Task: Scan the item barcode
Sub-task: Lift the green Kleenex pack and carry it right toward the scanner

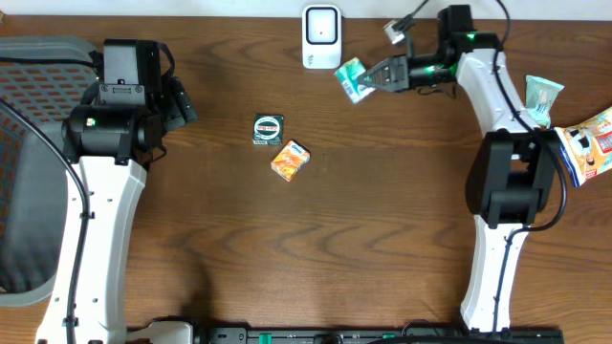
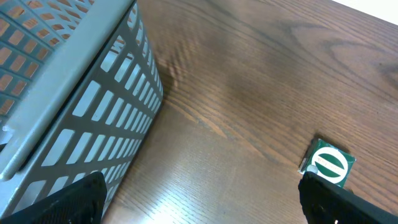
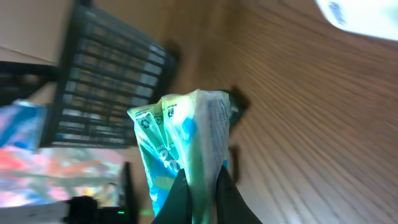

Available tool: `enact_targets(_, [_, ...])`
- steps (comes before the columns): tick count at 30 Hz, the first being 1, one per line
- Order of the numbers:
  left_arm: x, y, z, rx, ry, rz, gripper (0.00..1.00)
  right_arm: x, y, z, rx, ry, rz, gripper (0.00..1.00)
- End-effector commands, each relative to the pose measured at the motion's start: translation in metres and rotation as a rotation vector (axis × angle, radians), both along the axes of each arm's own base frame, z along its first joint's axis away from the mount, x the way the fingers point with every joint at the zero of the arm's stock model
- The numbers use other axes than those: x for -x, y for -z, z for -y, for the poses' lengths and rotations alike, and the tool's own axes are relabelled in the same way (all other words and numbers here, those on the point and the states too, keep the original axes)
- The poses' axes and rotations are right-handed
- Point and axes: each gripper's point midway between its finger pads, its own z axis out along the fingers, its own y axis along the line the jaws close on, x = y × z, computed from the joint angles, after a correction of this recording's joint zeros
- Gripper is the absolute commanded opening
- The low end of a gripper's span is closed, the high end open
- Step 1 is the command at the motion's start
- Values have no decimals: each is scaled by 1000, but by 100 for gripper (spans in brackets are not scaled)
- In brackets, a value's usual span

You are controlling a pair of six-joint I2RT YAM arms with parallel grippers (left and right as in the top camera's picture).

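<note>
Right gripper (image 3: 199,198): jaws shut tight, pinching green-white packet (image 3: 186,137) by one edge, rest of packet sticking out past the tips. Just beyond jaw tips: white scanner (image 1: 321,36), near packet, not touching.

Judged about halfway: item lifted and brought to scanner. Barcode side not readable (too blurred), scan itself left.

Left gripper (image 2: 205,208): jaws wide, holding nothing, grey basket (image 2: 112,124) beside them.

Count: one scanner, one basket, one held packet. Two loose packs ahead of left jaws: green-label pack (image 1: 269,129), orange pack (image 1: 290,160).
</note>
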Motion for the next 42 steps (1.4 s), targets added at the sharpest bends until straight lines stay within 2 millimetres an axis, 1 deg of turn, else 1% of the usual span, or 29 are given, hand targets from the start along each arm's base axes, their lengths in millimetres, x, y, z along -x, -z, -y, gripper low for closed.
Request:
enact_targets(1, [0, 0, -3, -18, -1, -7, 98, 12, -49, -3, -236, -68, 40, 1])
enact_targets(3, [0, 0, -3, -18, -1, -7, 98, 15, -63, -1, -312, -90, 58, 1])
enact_targets(4, [0, 0, -3, -18, -1, -8, 98, 15, -65, -1, -324, -94, 57, 1])
enact_targets(22, [0, 0, -3, -18, -1, -8, 98, 17, -65, -6, -325, -98, 16, 1])
enact_targets(27, [0, 0, -3, -18, -1, -7, 98, 19, -65, -9, -327, -88, -68, 1])
enact_targets(34, [0, 0, -3, -18, -1, -8, 98, 23, -65, -20, -324, -79, -258, 1])
enact_targets(42, [0, 0, -3, -18, -1, -8, 98, 23, -65, -21, -323, -79, -271, 1])
